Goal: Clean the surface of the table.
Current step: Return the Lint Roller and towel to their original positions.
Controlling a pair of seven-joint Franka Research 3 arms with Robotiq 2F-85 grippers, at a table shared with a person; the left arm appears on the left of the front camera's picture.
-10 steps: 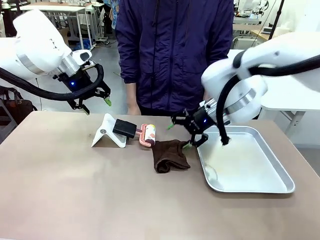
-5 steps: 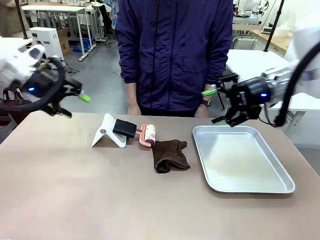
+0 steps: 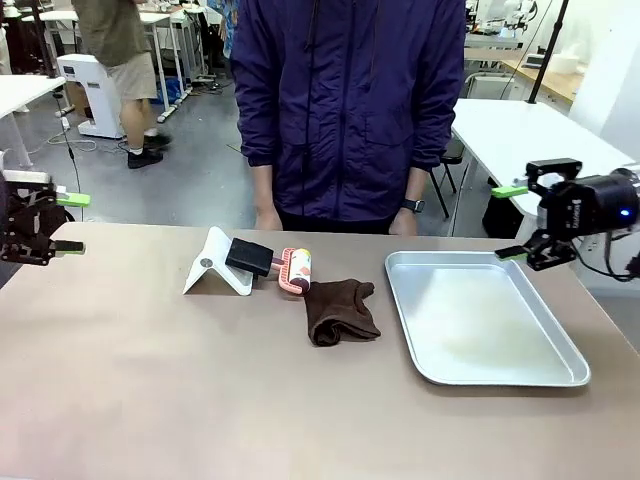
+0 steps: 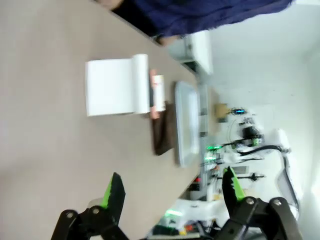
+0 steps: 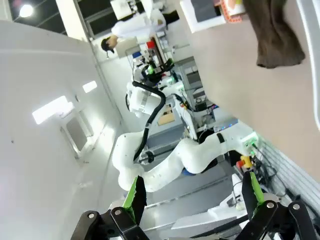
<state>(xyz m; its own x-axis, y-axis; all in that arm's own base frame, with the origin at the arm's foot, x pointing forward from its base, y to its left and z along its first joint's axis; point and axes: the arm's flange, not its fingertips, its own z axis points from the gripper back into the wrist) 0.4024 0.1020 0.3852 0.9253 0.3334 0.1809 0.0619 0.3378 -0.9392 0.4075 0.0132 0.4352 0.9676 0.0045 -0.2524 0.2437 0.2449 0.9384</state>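
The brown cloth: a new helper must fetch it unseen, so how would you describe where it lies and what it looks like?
On the brownish-taupe table, look just left of the silver metal tray. The brown cloth lies crumpled there, beside the pink lint roller with its black handle resting on a white stand. It is the one soft, dark brown thing.

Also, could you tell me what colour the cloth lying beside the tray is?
Dark brown; the cloth shows best in the front view.
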